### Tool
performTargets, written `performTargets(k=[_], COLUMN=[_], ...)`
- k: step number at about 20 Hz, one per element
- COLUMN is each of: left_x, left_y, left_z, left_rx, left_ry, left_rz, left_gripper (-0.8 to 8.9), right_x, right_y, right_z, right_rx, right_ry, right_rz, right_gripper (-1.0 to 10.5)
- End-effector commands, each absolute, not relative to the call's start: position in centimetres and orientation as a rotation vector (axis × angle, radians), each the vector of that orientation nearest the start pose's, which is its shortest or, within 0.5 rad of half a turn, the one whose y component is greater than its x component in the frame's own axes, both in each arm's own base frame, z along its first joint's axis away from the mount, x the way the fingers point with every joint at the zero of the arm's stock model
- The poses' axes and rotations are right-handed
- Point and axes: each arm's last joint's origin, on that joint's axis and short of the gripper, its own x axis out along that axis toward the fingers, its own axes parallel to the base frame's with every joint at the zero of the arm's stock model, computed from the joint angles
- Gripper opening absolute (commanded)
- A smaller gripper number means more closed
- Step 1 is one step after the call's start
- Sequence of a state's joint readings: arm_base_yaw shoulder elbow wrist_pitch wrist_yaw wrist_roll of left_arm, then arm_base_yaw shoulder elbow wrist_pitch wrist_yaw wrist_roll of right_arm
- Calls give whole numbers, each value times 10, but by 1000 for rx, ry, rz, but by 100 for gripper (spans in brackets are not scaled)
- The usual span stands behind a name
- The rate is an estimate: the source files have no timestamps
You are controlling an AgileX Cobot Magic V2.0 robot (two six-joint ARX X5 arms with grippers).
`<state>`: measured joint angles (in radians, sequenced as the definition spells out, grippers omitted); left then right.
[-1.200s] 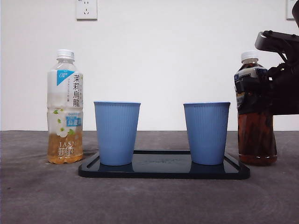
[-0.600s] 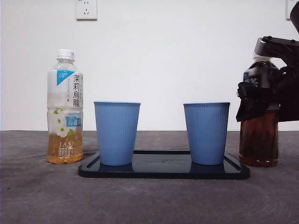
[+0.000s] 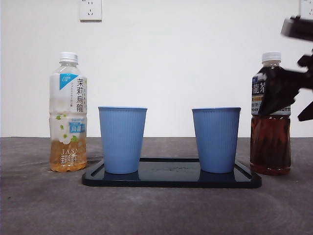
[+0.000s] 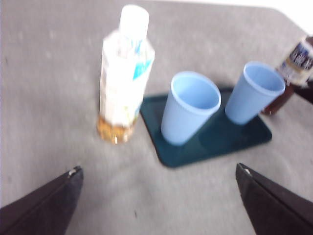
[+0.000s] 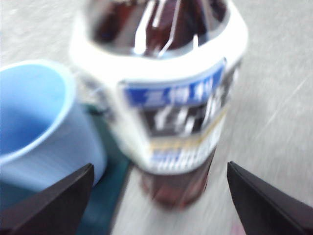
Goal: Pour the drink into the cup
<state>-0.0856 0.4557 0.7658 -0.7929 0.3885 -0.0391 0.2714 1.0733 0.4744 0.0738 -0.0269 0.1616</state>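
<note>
A dark tea bottle (image 3: 269, 117) stood on the grey table (image 3: 156, 210) at the right, with a white cap on top. It was mostly full of brown tea. It stood just right of a black tray (image 3: 171, 177).

Two blue cups stood on the tray. The right cup (image 3: 216, 139) was near the dark bottle, and the left cup (image 3: 122, 139) was farther along the tray. Both cups looked empty from above.

At the far left stood a pale tea bottle (image 3: 68, 112), also with a white cap. It had only a little yellow tea at the bottom.

The right gripper (image 5: 159, 196) was right by the dark tea bottle. Its two black jaws were wide apart, both on the near side of the bottle, and they did not touch it.

The left gripper (image 4: 156, 196) hung up high on the near side of the pale bottle and tray. Its jaws were wide apart too, and it held nothing.
</note>
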Motion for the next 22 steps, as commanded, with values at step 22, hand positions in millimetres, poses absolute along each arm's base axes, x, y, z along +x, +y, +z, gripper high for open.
performTargets(k=[22], left_x=[219], left_y=[-60], left_z=[215], left_rx=[-88], left_ry=[465], left_rz=[-492], left_gripper=[577], right_x=[88], right_y=[40], right_z=[258], right_rx=[252], right_ry=[363], right_rz=[429], right_gripper=[432])
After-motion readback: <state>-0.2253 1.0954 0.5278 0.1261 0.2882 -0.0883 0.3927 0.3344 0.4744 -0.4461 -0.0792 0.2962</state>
